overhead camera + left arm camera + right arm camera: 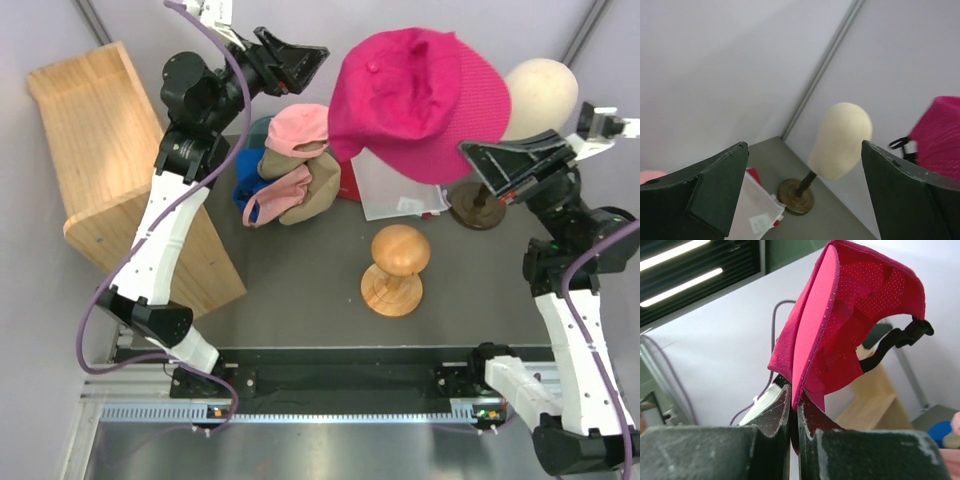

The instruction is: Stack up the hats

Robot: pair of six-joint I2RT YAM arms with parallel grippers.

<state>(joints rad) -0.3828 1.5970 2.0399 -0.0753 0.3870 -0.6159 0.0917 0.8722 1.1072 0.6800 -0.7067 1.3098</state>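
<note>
My right gripper [472, 152] is shut on the brim of the magenta hat [415, 95] and holds it high above the table; the hat [850, 315] hangs upside-down-open in the right wrist view. A pile of hats lies at the back left: light pink hats [297, 127], a tan hat [300, 165] and a bright blue hat [247, 180] underneath. A dark green hat shows behind the light pink hats; no black hat is in sight. My left gripper [318, 55] is open and empty, raised above the pile; its fingers [715, 190] frame the mannequin head. The magenta hat's edge [940, 135] shows at the right of that view.
A cream mannequin head [540, 95] on a dark round base [476, 212] stands at the back right. A round wooden knob stand [398, 268] is mid-table. A white mesh bag [395, 190] lies behind it. A wooden box [110, 170] stands at the left.
</note>
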